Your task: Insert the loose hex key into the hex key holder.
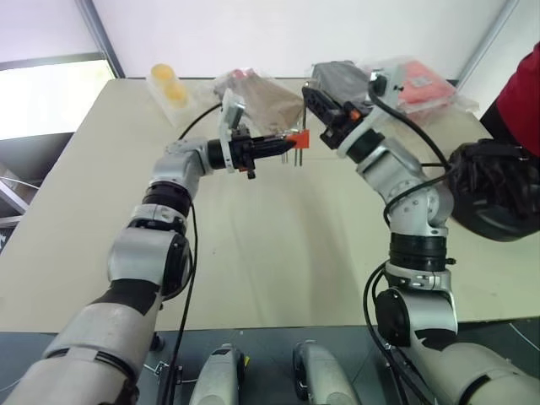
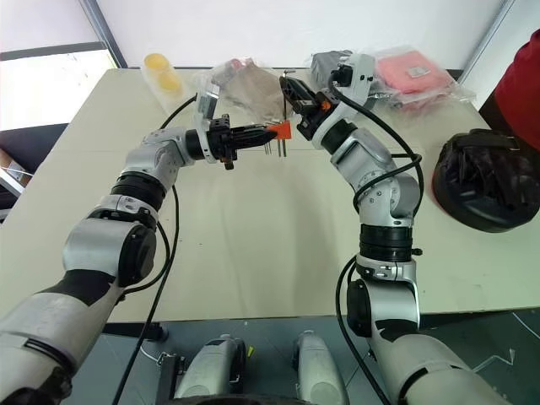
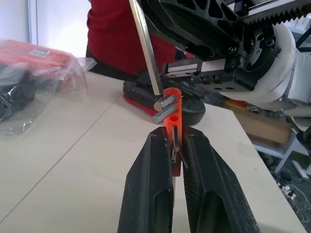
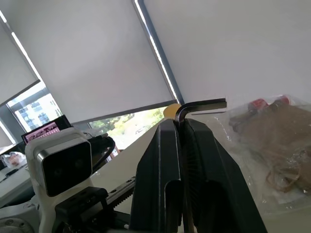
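Beige table (image 1: 278,253) spanning the frame. Upper centre: left gripper (image 1: 278,146), jaws clamped on the orange hex key holder (image 1: 298,139), held above the tabletop. Just right of it, right gripper (image 4: 181,127), jaws pinching the loose hex key (image 4: 201,105), whose long shaft (image 3: 146,46) touches the holder's top.

Both eye views look forward and down from the robot's head over the two arms onto the beige desk (image 1: 278,253), sharing nearly the same scene. The left wrist view sits close behind the left hand (image 3: 176,145), facing across the desk toward the right hand (image 3: 194,29). The right wrist view looks up along the right hand's fingers (image 4: 160,160) toward window blinds (image 4: 87,53).
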`<state>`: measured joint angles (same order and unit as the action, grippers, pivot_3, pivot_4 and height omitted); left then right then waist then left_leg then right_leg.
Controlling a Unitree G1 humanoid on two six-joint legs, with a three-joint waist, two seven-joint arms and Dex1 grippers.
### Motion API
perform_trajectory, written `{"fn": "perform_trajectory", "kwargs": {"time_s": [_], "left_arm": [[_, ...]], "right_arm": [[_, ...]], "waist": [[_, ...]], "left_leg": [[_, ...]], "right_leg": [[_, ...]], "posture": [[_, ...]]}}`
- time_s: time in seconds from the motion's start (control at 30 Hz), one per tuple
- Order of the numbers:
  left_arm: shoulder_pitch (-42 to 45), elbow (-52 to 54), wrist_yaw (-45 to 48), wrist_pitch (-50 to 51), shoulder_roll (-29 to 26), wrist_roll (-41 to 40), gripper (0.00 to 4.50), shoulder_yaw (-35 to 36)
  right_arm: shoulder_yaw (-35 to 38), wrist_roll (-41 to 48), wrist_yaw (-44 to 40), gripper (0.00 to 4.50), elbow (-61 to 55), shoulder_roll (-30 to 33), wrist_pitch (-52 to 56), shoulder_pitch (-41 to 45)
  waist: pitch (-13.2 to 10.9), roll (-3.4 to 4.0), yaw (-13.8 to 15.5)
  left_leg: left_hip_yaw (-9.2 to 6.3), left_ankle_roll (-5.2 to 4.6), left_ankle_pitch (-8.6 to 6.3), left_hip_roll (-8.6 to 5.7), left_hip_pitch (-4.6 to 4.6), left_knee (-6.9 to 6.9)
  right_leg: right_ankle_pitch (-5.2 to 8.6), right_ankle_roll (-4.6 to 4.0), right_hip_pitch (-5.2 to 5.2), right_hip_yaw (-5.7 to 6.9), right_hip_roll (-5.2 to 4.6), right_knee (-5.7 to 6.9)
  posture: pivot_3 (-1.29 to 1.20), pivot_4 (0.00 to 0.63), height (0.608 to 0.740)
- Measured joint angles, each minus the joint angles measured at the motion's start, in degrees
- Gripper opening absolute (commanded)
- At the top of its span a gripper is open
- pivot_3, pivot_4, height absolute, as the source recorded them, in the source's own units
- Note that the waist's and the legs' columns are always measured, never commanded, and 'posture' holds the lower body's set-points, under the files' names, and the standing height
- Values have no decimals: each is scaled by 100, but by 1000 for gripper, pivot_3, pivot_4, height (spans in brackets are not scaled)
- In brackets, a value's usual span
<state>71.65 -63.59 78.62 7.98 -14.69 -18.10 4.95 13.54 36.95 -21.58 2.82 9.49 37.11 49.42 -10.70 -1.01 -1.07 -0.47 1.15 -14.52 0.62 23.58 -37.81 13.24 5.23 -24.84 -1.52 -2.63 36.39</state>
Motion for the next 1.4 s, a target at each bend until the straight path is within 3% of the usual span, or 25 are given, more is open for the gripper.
{"fn": "perform_trajectory", "kwargs": {"time_s": [1.4], "left_arm": [[44,-307,-226,-241,8,274,0,158]], "right_arm": [[-9,159,97,78,-36,12,-13,-118]], "waist": [[0,0,0]], "left_leg": [[0,0,0,0,0,-1]], "right_leg": [[0,0,0,0,0,1]], "posture": [[0,150,740]]}}
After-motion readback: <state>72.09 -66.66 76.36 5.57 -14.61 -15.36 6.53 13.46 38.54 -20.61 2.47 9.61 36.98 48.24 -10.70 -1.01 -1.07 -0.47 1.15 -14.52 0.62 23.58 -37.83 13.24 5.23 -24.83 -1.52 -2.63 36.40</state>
